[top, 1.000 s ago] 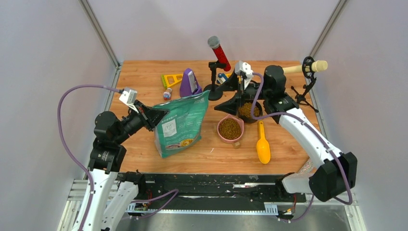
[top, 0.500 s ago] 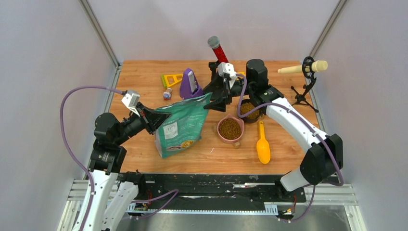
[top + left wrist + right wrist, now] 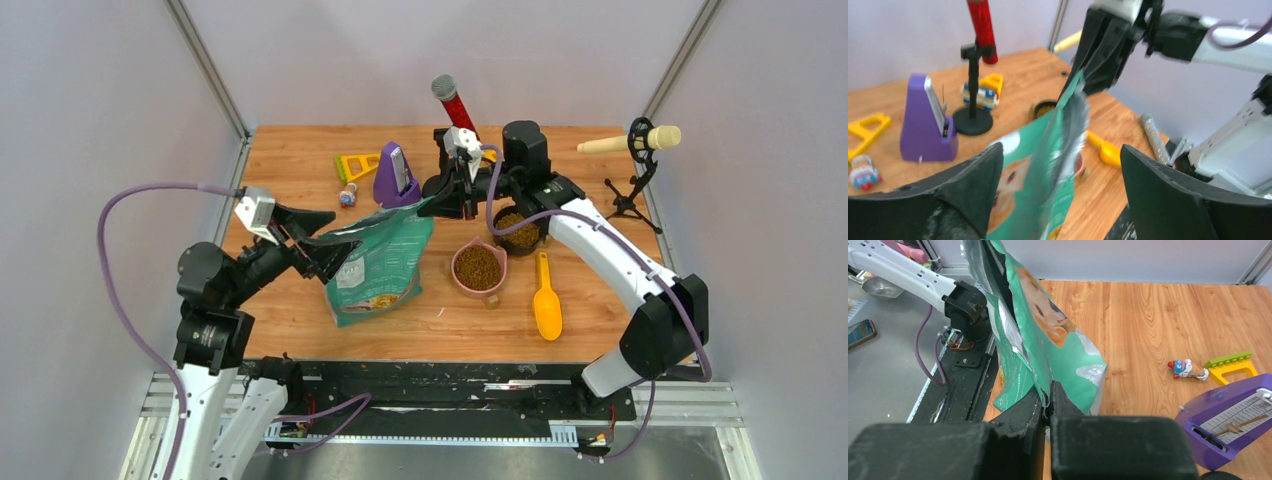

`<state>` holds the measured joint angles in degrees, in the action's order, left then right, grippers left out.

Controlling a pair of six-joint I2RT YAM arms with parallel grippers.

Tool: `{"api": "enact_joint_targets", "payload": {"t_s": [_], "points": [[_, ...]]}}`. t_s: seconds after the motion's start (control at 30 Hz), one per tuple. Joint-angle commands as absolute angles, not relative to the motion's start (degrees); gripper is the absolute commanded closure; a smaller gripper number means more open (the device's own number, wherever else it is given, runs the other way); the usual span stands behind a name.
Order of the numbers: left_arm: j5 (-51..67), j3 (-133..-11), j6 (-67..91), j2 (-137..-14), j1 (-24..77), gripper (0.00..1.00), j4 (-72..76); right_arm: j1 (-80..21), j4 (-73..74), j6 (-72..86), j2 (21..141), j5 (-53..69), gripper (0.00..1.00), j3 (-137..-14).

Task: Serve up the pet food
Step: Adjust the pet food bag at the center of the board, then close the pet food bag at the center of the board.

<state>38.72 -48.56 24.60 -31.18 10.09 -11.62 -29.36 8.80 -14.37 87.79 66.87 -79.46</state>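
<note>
The teal pet-food bag [image 3: 378, 268] stands upright left of centre. My right gripper [image 3: 432, 206] is shut on its top right corner, with the foil edge pinched between the jaws [image 3: 1049, 396]. My left gripper [image 3: 314, 240] is open at the bag's top left edge; in the left wrist view the bag [image 3: 1043, 165] stands between the spread fingers [image 3: 975, 175]. Brown pet food [image 3: 479, 268] fills a pink bowl [image 3: 461, 283], and more of it [image 3: 518, 229] lies in a black bowl just behind. The bag's contents are hidden.
A yellow scoop [image 3: 547, 303] lies right of the pink bowl. Behind the bag are a purple metronome [image 3: 394, 173], a red microphone on a black stand [image 3: 455, 101], a yellow toy [image 3: 356, 165] and a small figure [image 3: 347, 195]. A beige microphone [image 3: 640, 139] on a tripod stands far right.
My left gripper has opened and let go of the bag's left edge. My right gripper has swung left from over the black bowl to the bag's top corner and shut on it.
</note>
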Motion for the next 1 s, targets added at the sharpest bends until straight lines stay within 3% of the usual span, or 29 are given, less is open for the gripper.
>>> {"api": "enact_joint_targets", "payload": {"t_s": [0.0, 0.13, 0.43, 0.6, 0.97], "points": [[39.64, -53.88, 24.91, -31.97, 10.28, 0.02, -2.47, -31.55, 9.68, -10.82, 82.87, 63.35, 1.00, -80.84], [50.14, -56.16, 29.49, -39.64, 10.39, 0.00, 7.06, -33.72, 12.07, -1.86, 81.14, 56.24, 1.00, -81.90], [61.59, -66.78, 11.68, -53.46, 14.06, 0.00, -1.46, -33.75, 24.25, 13.17, 80.66, 47.03, 1.00, -86.93], [59.99, -67.92, 0.83, -54.76, 19.78, 0.00, -8.22, -33.75, 27.65, 13.60, 80.33, 44.08, 1.00, -87.56], [51.46, -68.77, -2.64, -61.21, 20.74, 0.00, -17.70, -33.75, 27.12, 9.97, 79.38, 46.02, 1.00, -87.67]]}}
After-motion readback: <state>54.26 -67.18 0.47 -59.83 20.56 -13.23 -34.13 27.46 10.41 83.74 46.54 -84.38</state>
